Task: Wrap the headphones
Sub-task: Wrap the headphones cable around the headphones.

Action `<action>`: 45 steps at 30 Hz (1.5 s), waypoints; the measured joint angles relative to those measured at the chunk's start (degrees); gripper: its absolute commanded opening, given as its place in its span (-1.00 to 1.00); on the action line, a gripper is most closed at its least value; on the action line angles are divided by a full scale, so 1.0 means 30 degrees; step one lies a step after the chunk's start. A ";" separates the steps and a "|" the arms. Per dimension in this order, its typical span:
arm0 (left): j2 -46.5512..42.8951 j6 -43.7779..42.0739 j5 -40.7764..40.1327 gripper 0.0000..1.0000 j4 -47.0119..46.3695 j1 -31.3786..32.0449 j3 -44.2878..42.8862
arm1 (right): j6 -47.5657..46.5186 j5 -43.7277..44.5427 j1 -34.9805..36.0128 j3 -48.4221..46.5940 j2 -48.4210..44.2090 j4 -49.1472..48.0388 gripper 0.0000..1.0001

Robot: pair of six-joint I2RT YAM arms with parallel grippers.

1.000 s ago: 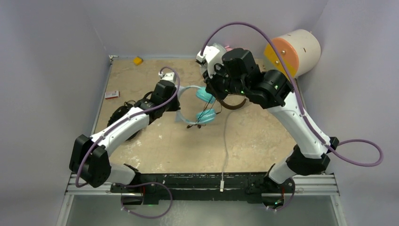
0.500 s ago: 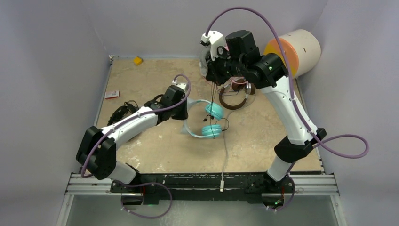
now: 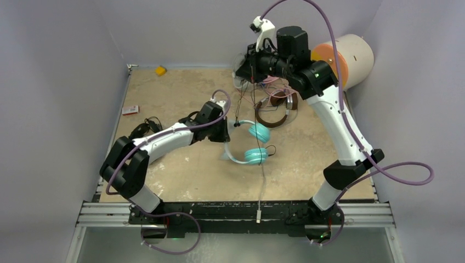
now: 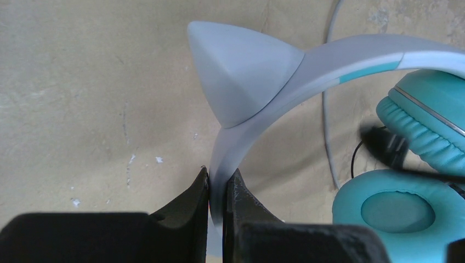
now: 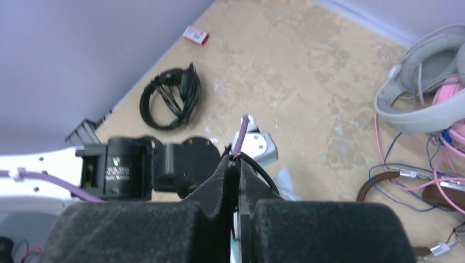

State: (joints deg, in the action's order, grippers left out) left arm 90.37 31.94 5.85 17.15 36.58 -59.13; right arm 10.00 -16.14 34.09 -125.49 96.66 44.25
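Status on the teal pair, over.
Left claw shut on teal headphones, at headband. Right claw shut on their black cable, held high. Other pairs tangled at far side.

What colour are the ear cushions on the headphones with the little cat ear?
Teal cushions, on a grey-white band; clearest in the left wrist view.

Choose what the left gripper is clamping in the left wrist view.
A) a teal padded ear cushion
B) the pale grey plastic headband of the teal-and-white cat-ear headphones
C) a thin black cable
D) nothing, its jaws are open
B: the left gripper is shut on the pale grey plastic headband just below its pointed cat ear; the teal ear cushions lie off to the side, untouched.
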 measured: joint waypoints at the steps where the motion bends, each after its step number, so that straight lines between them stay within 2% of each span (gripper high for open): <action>1: 0.0175 0.0146 0.0211 -1.00 -0.0153 0.0051 0.0000 | 0.0328 -0.0051 -0.0182 0.0102 -0.0029 -0.0583 -1.00; 6: 0.1268 0.0867 0.1188 -1.00 -0.0634 0.0109 -0.0590 | 0.1275 -0.0007 -0.0415 0.0984 -0.0503 -0.2776 -1.00; 12: 0.1698 0.1938 0.1989 -1.00 -0.1625 0.0328 -0.0903 | 0.1690 0.1450 -0.0510 0.1472 -0.0750 -0.4787 -1.00; 16: 0.1843 0.2688 0.2018 -1.00 -0.1960 0.0452 -0.1246 | 0.2324 0.1763 -0.0627 0.3432 -0.1399 -0.6368 -1.00; 19: 0.2499 0.3206 0.2011 -1.00 -0.2004 0.0466 -0.2412 | 0.2681 0.2280 -0.0634 0.5005 -0.2025 -0.7344 -1.00; 24: 0.4182 0.4102 0.2106 -1.00 -0.2973 0.0743 -0.4663 | 0.3016 0.3730 -0.0634 0.5894 -0.2397 -0.9158 -1.00; 28: 0.4262 0.4481 0.1887 -1.00 -0.3555 0.1428 -0.4473 | 0.3169 0.5209 -0.0634 0.6404 -0.2382 -1.0069 -1.00; 35: 0.4277 0.5661 0.1763 -1.00 -0.4685 0.2681 -0.2419 | 0.3504 0.7868 -0.0634 0.7337 -0.1982 -1.1424 -1.00; 45: 0.4277 0.6156 0.0444 -1.00 -0.5107 0.3002 -0.2302 | 0.3679 1.2109 -0.0634 0.7329 -0.0182 -1.1897 -1.00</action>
State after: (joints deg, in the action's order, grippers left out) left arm 103.20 50.41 7.18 1.83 45.58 -66.04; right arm 21.04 20.18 32.18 -103.50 96.12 8.56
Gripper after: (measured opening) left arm 0.060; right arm 0.019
